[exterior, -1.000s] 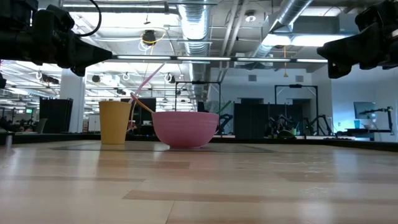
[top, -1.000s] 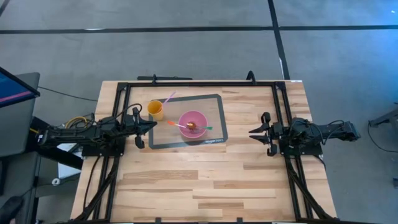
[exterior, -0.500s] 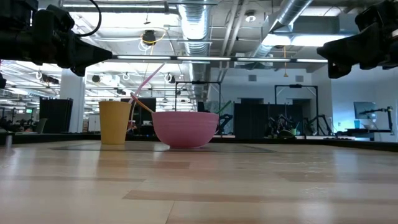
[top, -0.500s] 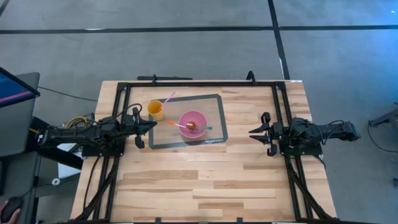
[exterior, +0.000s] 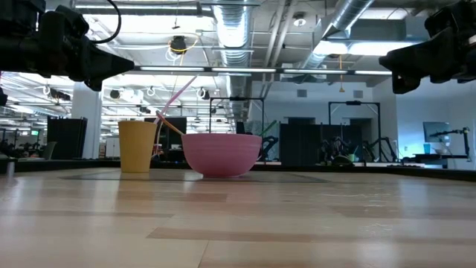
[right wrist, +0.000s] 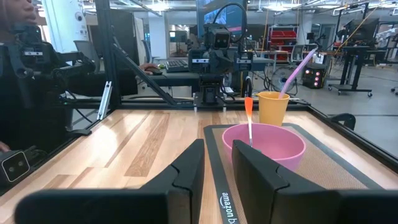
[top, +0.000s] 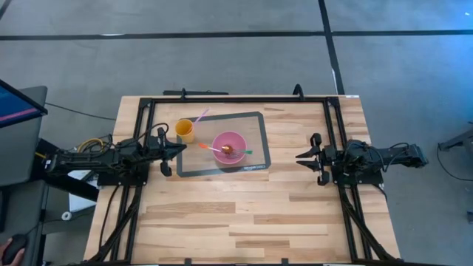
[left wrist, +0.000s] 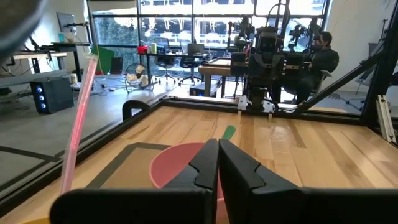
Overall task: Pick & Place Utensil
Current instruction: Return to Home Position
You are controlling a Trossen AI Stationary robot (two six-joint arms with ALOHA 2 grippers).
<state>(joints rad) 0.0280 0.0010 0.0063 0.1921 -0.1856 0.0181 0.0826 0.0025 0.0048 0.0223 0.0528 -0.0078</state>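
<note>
Your wrist views settle what the high view can't: the left gripper (left wrist: 217, 148) is pinched fully closed and the right gripper (right wrist: 218, 144) has a narrow gap. Both hold nothing, one either side of the pink bowl (top: 229, 145). The green spoon (top: 245, 152) lies in that bowl, handle over the rim toward the right arm. The yellow cup (top: 185, 130) with the pink straw (top: 201, 116) stands just beside the bowl on the mat (top: 255, 125). Wood table (top: 244, 214), with an open workshop beyond.

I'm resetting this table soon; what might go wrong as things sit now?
The pink straw leans far out of the yellow cup, so a bump may tip it out. The left pincer, shut, hangs near that cup; a sideways swing might knock it. The right pincer waits open, well clear.
</note>
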